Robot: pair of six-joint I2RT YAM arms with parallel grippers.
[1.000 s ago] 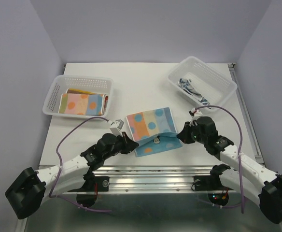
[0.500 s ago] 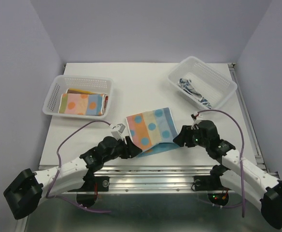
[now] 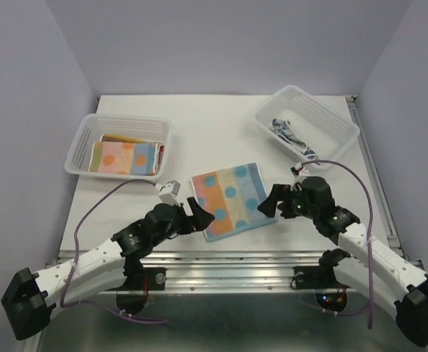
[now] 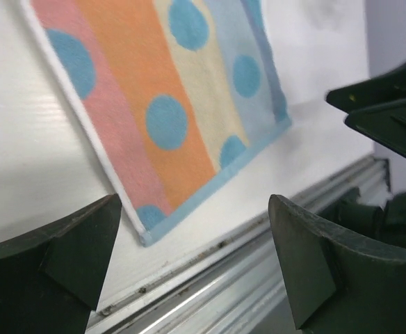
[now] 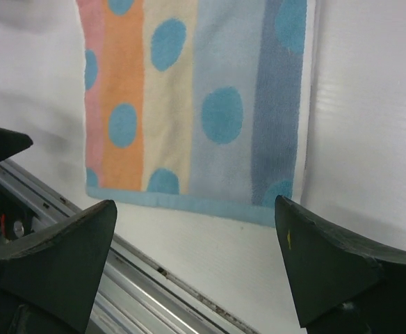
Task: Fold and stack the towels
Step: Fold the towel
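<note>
While flat, dotted towel (image 3: pixel 230 198); left gripper (image 3: pixel 201 212), right gripper (image 3: pixel 270 202) agape beside

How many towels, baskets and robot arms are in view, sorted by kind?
Dotted pastel towels: 2, the loose towel and the stacked towel
Patterned towels: 1, the blue-white towel
White baskets: 2, left basket, right basket
Robot arms: 2, left arm, right arm
Total: 7; cloth hidden under the stacked towel is uncounted.

A robot lab cell: plain lilac walls (image 3: pixel 31 88) enclose a white table (image 3: pixel 214 132) with aluminium rail (image 3: pixel 229 258).
</note>
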